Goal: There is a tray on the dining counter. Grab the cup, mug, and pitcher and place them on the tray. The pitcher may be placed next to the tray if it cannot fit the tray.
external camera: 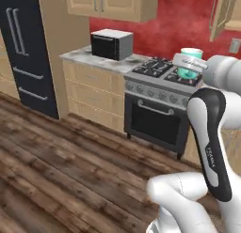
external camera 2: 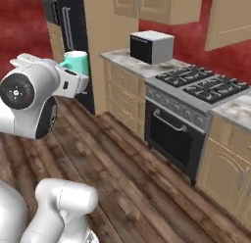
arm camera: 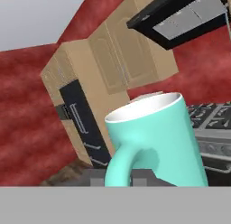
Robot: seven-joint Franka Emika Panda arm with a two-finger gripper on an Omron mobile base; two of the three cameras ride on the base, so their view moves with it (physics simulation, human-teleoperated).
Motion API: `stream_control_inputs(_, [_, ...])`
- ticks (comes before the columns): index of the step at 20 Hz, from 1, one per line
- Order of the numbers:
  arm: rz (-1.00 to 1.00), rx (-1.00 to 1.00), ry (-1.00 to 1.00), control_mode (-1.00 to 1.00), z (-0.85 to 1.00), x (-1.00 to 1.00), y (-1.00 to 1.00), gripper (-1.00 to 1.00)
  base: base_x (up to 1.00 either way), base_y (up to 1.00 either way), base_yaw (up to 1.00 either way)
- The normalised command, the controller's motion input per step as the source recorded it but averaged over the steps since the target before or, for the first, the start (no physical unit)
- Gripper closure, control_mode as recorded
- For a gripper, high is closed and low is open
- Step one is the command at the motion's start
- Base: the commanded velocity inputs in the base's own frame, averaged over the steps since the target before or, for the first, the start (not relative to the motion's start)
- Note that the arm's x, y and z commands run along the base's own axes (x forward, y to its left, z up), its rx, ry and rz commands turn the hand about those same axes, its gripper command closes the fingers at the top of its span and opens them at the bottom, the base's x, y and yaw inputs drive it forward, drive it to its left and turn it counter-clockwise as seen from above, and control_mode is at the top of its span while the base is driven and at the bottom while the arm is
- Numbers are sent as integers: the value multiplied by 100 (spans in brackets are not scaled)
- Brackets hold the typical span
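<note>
My gripper [external camera: 189,66] is shut on the teal mug [external camera: 191,55], carrying it high in the air in front of the stove. In the right base view the mug [external camera 2: 76,62] sticks up above the white hand, upright. The hand view has the mug [arm camera: 155,142] close up, pale inside, with its handle [arm camera: 118,166] toward the camera by the dark fingertips [arm camera: 143,179]. The tray, the dining counter, the cup and the pitcher are out of view.
A black stove with oven [external camera: 157,110] stands ahead, with a microwave [external camera: 111,43] on the marble worktop to its left. A dark fridge [external camera: 23,49] is at the far left. Wooden floor [external camera: 61,161] lies open before the cabinets.
</note>
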Motion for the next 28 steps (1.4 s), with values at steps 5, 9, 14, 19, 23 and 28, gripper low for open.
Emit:
stream_control_inputs(5, [0, 0, 0, 100, 0, 0, 0, 100, -45, 30, 93])
stream_control_inputs(9, [0, 0, 0, 100, 0, 0, 0, 100, -2, 6, 92])
stream_control_inputs(14, [0, 0, 0, 100, 0, 0, 0, 100, 33, 0, 68])
stream_control_inputs(19, [0, 0, 0, 100, 0, 0, 0, 100, 82, 0, 39])
stream_control_inputs(23, [0, 0, 0, 100, 0, 0, 0, 100, 100, 0, 16])
stream_control_inputs(28, [0, 0, 0, 100, 0, 0, 0, 100, 100, 0, 17])
